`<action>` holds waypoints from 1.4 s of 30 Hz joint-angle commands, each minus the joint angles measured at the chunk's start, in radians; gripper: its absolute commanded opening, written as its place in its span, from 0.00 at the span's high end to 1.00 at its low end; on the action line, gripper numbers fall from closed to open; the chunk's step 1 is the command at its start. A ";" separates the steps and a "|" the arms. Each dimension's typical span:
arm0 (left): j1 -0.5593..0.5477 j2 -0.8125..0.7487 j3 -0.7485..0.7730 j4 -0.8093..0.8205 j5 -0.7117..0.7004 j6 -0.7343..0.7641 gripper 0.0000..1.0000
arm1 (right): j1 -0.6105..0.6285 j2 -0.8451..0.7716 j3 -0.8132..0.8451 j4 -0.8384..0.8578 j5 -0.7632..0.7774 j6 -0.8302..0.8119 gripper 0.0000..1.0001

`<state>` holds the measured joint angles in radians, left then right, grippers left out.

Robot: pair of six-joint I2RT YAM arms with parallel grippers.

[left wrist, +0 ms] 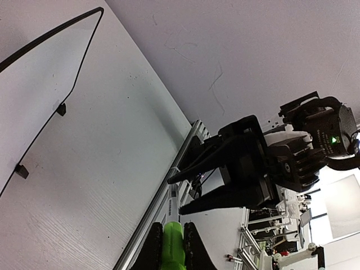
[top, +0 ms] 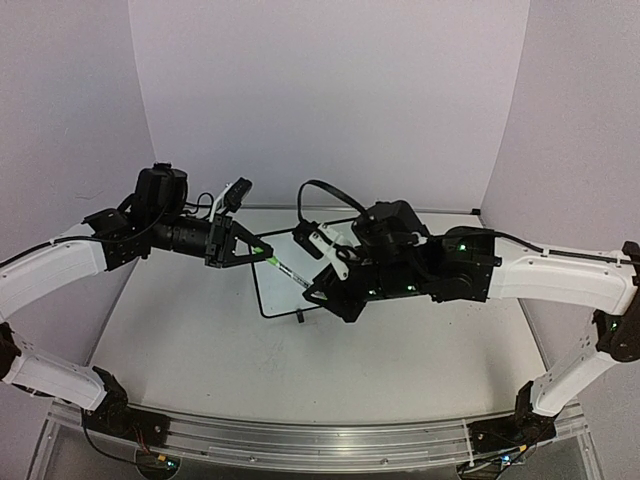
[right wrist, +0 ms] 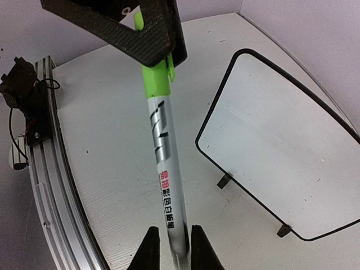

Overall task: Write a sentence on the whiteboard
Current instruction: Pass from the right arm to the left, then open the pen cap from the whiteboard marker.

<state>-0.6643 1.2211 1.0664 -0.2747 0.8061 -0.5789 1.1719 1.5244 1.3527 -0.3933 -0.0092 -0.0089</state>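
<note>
Top external view, and we're looking down on a white counter (top: 200, 350) with a fine, grainy texture. It is boxed in on three sides by pale lavender walls (top: 330, 100), and a ribbed aluminium rail (top: 300, 440) runs along the near edge where both arms are bolted. Out in the middle the whiteboard (top: 280, 298) rests on the counter, thin black frame around a white face. A marker (top: 286, 268) crosses its upper left corner in this view, strung between the two arms. The left jaws are clamped on its green cap (left wrist: 173, 244), and from the left wrist you see that cap wedged between the two black fingers (left wrist: 151, 250). The right jaws sit narrow around the white barrel at the other end. From the right wrist their fingers (right wrist: 147, 250) flank the barrel closely, but whether they press it or stand just off it, I can't tell. That same view gives the best look at the board: right of the marker and apart from it, two small black feet (right wrist: 223, 181) on its lower edge, face plain white with a few faint specks. Over on the left wrist, the counter is dotted with dark flecks and the wall behind is scuffed with thin scratches. Beyond the rail there's a bright, cluttered lab space (left wrist: 281, 236).
</note>
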 commanded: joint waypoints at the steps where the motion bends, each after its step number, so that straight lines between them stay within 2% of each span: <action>1: 0.003 -0.032 -0.034 0.137 -0.048 -0.067 1.00 | -0.001 -0.042 -0.029 0.114 0.053 0.088 0.33; 2: 0.003 -0.039 -0.046 0.169 -0.055 -0.088 1.00 | -0.004 -0.052 -0.054 0.156 0.047 0.107 0.23; 3: 0.003 -0.045 -0.057 0.201 -0.062 -0.108 1.00 | -0.009 -0.065 -0.078 0.189 0.038 0.130 0.17; 5: 0.004 -0.060 -0.073 0.250 -0.084 -0.136 1.00 | -0.029 -0.096 -0.136 0.312 0.005 0.204 0.10; 8: 0.005 -0.090 -0.083 0.302 -0.123 -0.156 1.00 | -0.065 -0.133 -0.233 0.519 -0.069 0.313 0.06; 12: 0.005 -0.118 -0.119 0.442 -0.115 -0.218 1.00 | -0.102 -0.151 -0.328 0.775 -0.169 0.439 0.05; 17: 0.005 -0.109 -0.130 0.500 -0.074 -0.258 1.00 | -0.147 -0.117 -0.372 1.035 -0.358 0.579 0.09; 21: 0.005 -0.101 -0.135 0.533 -0.042 -0.275 1.00 | -0.166 -0.090 -0.365 1.139 -0.466 0.656 0.14; 33: 0.005 -0.081 -0.142 0.611 -0.038 -0.279 1.00 | -0.168 -0.027 -0.328 1.249 -0.561 0.750 0.28; 42: 0.005 -0.061 -0.138 0.533 -0.030 -0.253 1.00 | -0.168 -0.018 -0.325 1.259 -0.549 0.743 0.38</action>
<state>-0.6605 1.1467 0.9268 0.2780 0.7659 -0.8448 1.0016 1.5039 0.9839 0.7839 -0.5377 0.7302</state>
